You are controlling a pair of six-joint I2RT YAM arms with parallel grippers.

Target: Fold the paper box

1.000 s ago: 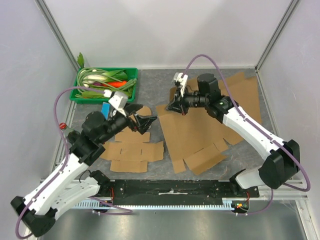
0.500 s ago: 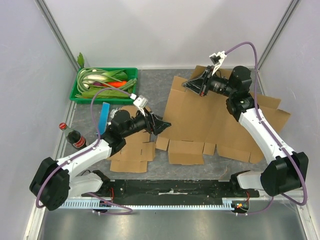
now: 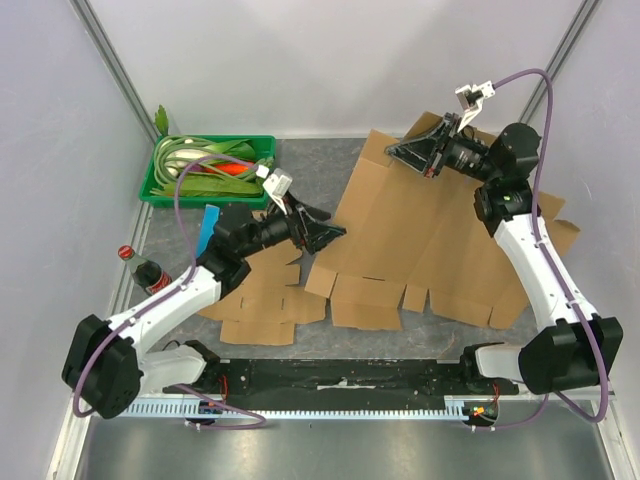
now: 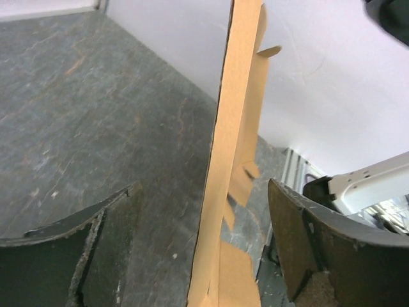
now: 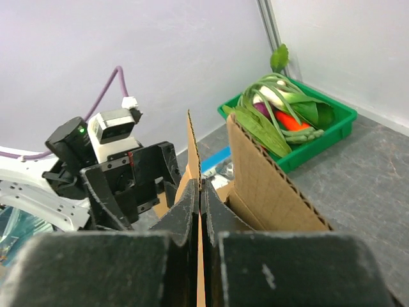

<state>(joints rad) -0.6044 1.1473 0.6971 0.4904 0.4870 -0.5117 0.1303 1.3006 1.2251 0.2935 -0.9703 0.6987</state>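
Note:
The paper box is a large flat brown cardboard blank [image 3: 400, 240], tilted up off the table with its lower flaps resting on the grey surface. My right gripper [image 3: 418, 156] is shut on its top edge; in the right wrist view the fingers [image 5: 192, 211] pinch the sheet's edge [image 5: 192, 144], and a flap [image 5: 268, 185] stands to the right. My left gripper [image 3: 328, 232] is open at the blank's lower left edge. The left wrist view shows the sheet [image 4: 233, 141] edge-on between the open fingers [image 4: 319, 249], touching neither.
A smaller flat cardboard blank [image 3: 262, 302] lies on the table under the left arm. A green basket [image 3: 160, 190] of vegetables stands at the back left, also in the right wrist view [image 5: 332, 125]. A cola bottle [image 3: 142, 268] and a blue strip [image 3: 208, 226] lie at the left.
My right gripper has raised the cardboard blank and carried it back and to the right. My left gripper, still open, has moved right so that it straddles the blank's left edge.

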